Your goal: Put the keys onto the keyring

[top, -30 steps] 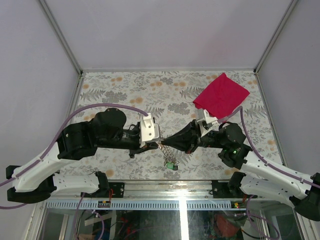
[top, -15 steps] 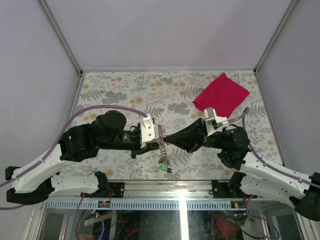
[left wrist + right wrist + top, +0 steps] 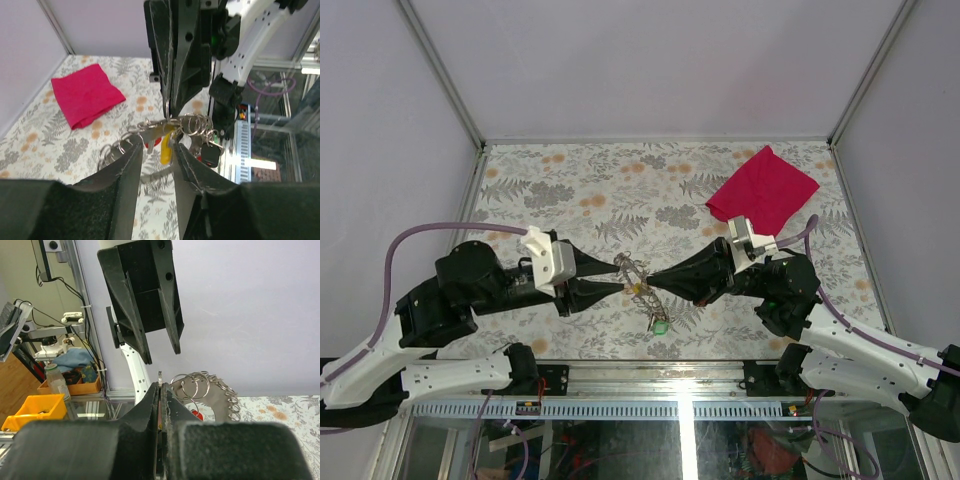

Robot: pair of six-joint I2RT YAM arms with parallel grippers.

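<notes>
Pinching the keyring (image 3: pixel 190 122) in our right gripper (image 3: pixel 650 283), left gripper (image 3: pixel 620 276) spread at nine o'clock, we likely regrip the yellow key (image 3: pixel 165 146) next.

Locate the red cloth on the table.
Top view: the red cloth lies at the far right of the table, near the back-right corner, beyond and to the right of the right end effector.
</notes>
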